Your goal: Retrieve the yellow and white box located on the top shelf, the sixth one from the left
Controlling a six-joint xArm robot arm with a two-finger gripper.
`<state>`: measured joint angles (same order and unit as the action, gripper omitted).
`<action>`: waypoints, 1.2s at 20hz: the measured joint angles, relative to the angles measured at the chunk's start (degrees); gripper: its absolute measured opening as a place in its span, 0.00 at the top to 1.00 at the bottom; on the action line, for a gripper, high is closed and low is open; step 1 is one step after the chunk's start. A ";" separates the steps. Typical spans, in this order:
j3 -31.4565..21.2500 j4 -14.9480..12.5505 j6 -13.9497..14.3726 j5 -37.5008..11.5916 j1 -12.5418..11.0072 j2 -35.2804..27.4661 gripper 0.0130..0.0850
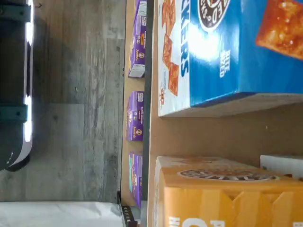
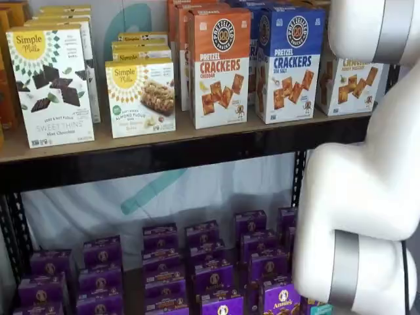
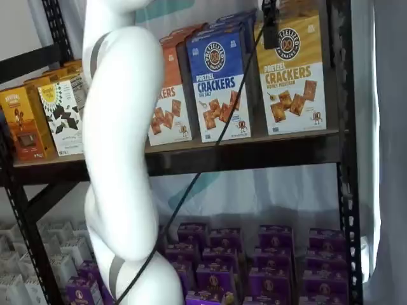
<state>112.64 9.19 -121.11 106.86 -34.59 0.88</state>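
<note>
The yellow and white box (image 3: 293, 76) stands upright on the top shelf (image 3: 254, 152), at the right end of the row, just right of the blue sea-salt box (image 3: 219, 82). In a shelf view it's mostly hidden behind the white arm (image 2: 367, 164); only its lower white part w/ cracker pics shows (image 2: 351, 88). In the wrist view its yellow top (image 1: 222, 198) sits beside the blue box (image 1: 227, 52), w/ bare shelf board between them.

The hand (image 3: 270, 22): only a dark finger piece hangs from the view's upper edge, right over the box's top-left corner, w/ a black cable (image 3: 210, 152) trailing down from it across the blue box's right edge. No gap or grip shows clearly, so can't tell how far open it is or whether it has hold of anything.

Left of the blue box is an orange cheddar box (image 2: 220, 69), then 2 Simple Mills boxes: a small almond flour one (image 2: 140, 97) and a tall sweet thins one (image 2: 51, 85). Below, on the lower level, many small purple boxes (image 2: 210, 275) stand in rows. Wrist view also shows grey wood-look floor (image 1: 80, 104).
</note>
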 joint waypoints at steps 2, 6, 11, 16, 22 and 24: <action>0.20 0.07 -0.06 -0.01 -0.09 -0.03 0.17; 0.26 0.00 -0.13 -0.09 -0.12 0.01 0.22; 0.41 0.00 -0.19 0.04 -0.18 -0.03 0.22; 1.04 0.12 -0.26 0.62 -0.37 -0.40 0.33; 1.87 0.62 -0.37 1.14 -0.77 -0.79 0.39; 1.85 0.57 -0.38 1.08 -0.76 -0.70 0.39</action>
<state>114.49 9.76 -121.49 107.95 -35.35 0.18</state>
